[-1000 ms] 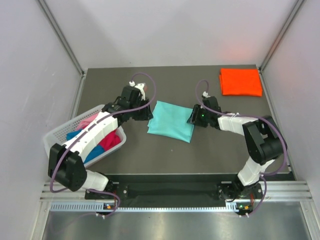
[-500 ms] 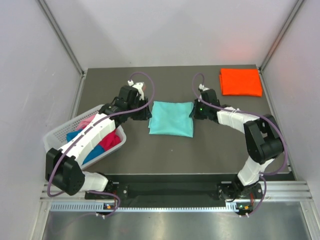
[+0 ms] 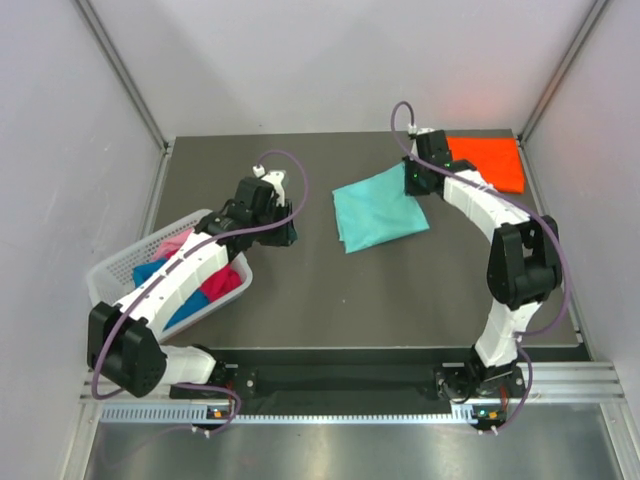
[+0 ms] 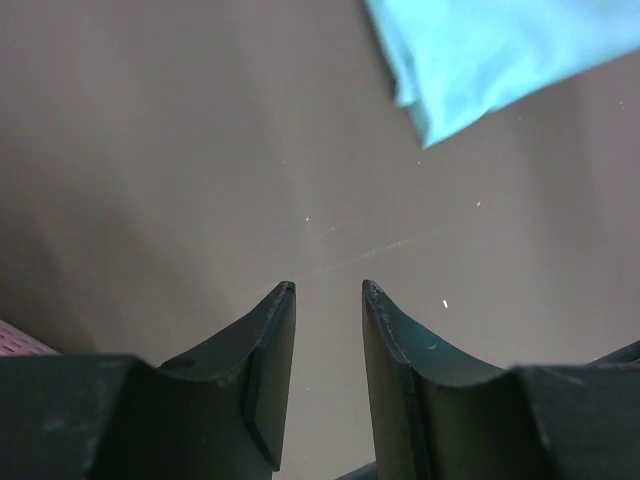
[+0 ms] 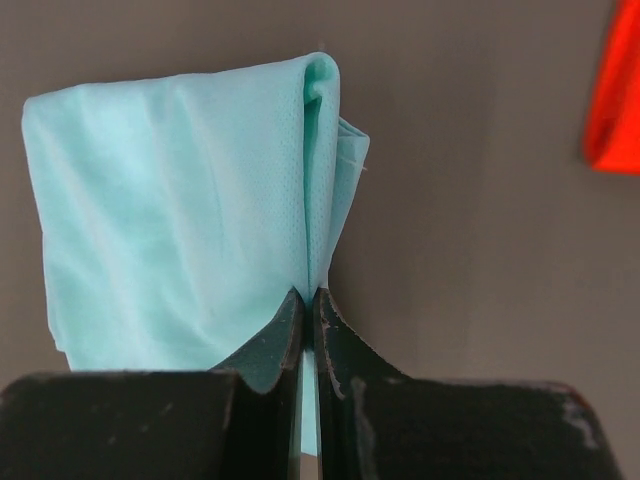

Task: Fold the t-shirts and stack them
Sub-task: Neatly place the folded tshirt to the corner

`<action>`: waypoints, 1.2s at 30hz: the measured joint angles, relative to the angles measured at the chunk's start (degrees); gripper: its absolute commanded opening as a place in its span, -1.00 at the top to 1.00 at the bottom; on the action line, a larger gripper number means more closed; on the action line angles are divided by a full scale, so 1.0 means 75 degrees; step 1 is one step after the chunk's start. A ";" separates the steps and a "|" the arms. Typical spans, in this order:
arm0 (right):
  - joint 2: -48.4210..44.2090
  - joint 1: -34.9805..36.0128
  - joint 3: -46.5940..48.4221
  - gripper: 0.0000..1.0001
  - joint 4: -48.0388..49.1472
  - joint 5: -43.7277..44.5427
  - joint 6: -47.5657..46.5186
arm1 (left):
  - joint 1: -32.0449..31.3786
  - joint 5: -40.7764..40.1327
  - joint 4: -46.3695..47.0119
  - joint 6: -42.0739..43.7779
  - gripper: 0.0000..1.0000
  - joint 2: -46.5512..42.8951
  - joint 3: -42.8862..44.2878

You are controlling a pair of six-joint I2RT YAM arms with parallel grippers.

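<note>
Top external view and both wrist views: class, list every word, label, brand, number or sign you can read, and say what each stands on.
None: no readable text in any view.
The teal t-shirt, orange t-shirt, white basket and table are all plain, with no print or labels.

my right pincer (image 3: 411,185) pinches the right edge of the folded teal t-shirt (image 3: 378,210), just beside the folded orange t-shirt (image 3: 488,160). my left pincer (image 3: 286,236) hangs over bare desk (image 3: 330,290) near the white basket (image 3: 105,272).
</note>
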 measured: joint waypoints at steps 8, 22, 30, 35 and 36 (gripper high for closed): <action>0.0676 -0.0988 0.1411 1.00 -0.0749 0.0918 -0.1250 | 0.0000 0.0006 -0.0009 0.0050 0.23 0.0003 -0.0111; 0.2092 -0.1862 0.3885 1.00 -0.1029 0.1419 -0.2209 | 0.0000 -0.0137 0.0012 0.0102 0.24 0.0195 -0.0169; 0.2194 -0.2244 0.4453 1.00 -0.1250 0.1274 -0.2165 | 0.0000 -0.0137 0.0000 0.0105 0.24 0.0289 -0.0169; 0.2194 -0.2483 0.4459 1.00 -0.1259 0.1072 -0.2142 | 0.0000 -0.0134 -0.0003 0.0102 0.24 0.0393 -0.0169; 0.2194 -0.2544 0.4470 1.00 -0.1262 0.1046 -0.2136 | 0.0000 -0.0134 -0.0006 0.0102 0.24 0.0420 -0.0169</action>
